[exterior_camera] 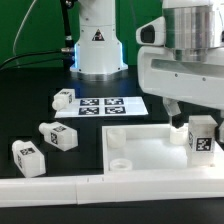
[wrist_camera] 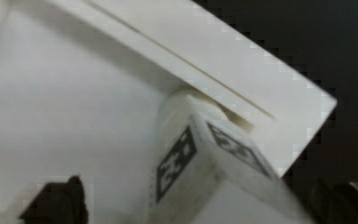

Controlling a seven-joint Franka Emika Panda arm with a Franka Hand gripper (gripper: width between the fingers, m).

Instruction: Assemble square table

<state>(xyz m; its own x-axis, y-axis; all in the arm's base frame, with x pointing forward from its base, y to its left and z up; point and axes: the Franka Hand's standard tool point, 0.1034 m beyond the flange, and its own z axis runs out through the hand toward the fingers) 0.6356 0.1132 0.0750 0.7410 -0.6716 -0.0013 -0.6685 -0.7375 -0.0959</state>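
Four stubby white legs show, each bearing black-and-white square tags. The standing leg (exterior_camera: 203,137) is upright, long axis vertical, in the near corner of the tabletop (exterior_camera: 150,150) on the exterior view's right. Its tagged faces point toward the camera and to the side. In the wrist view this leg (wrist_camera: 202,165) sits just inside the raised rim at the corner of the tabletop (wrist_camera: 69,100).

The tabletop is a white square tray lying flat with its open side up, and a round hole (exterior_camera: 120,158) shows at its other near corner. It rests on the black desk (exterior_camera: 30,115), with its front edge roughly parallel to the long white rail (exterior_camera: 50,186) just before it.

The other three legs lie on their sides on the desk, to the exterior view's left of the tabletop. The far leg (exterior_camera: 63,99) lies beside the marker board (exterior_camera: 105,105). The middle leg (exterior_camera: 58,135) and the near leg (exterior_camera: 30,153) both have their long axes running aslant across the view.

The pincer (exterior_camera: 196,112) hangs over the standing leg with its jaws spread. One dark finger (wrist_camera: 60,200) stands clear of the leg's side, and the pincer grips nothing.
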